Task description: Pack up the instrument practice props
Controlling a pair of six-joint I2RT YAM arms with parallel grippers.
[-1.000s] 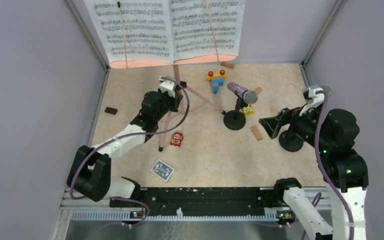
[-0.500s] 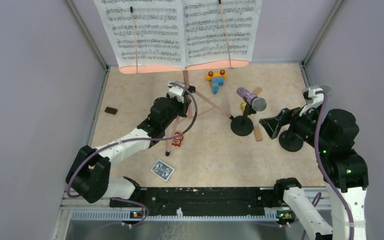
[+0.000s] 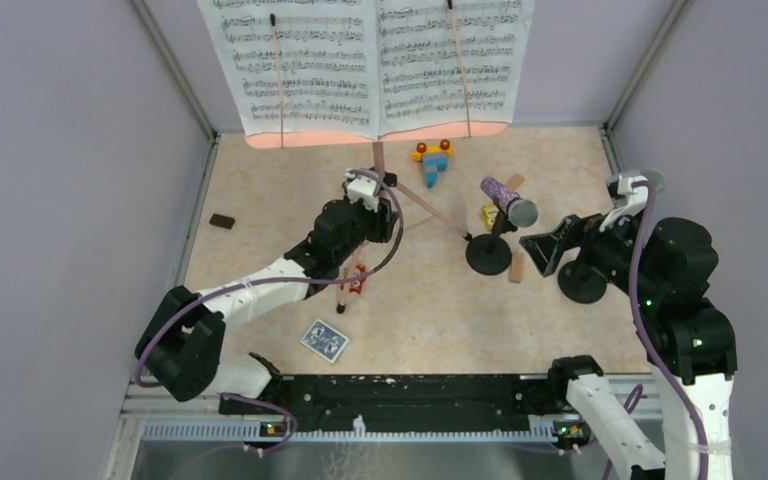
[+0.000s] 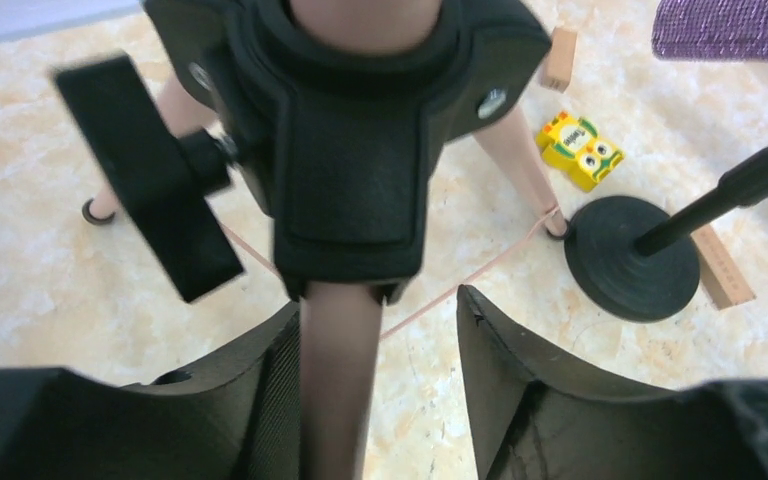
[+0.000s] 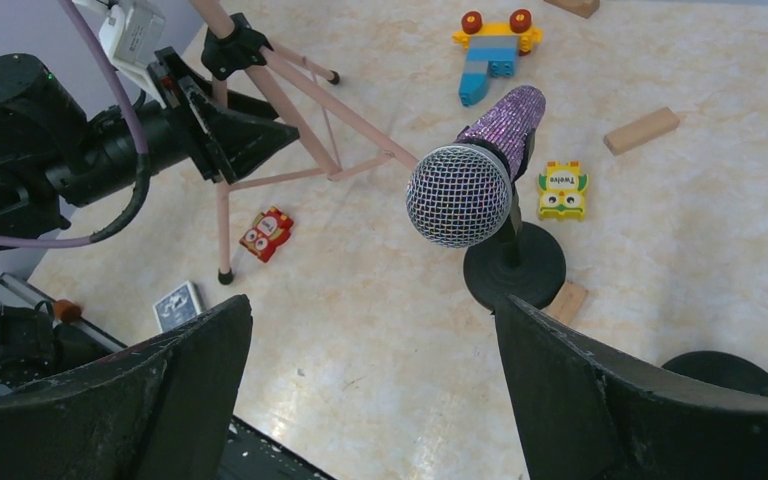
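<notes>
Right now the left gripper [image 4: 378, 305] has its jaws apart around one pink leg [image 4: 338, 400] of the rack [image 3: 310, 138], just below the black hub [image 4: 350, 180]. The leg lies against one finger and a gap shows at the other, so nothing is clamped. The rack stands upright toward the back of the table [image 3: 250, 190], with pages [image 3: 310, 60] spread on it. The right gripper [image 5: 375, 300] hangs wide open and empty, facing the purple mic [image 5: 460, 195] on its holder [image 5: 515, 270]. The danger, I judge, is the top-heavy rack: unheld, a nudge from the fingers could tip it or shed the loose pages. Another leg's foot sits right at the holder's base, so dragging the rack could topple the mic.
</notes>
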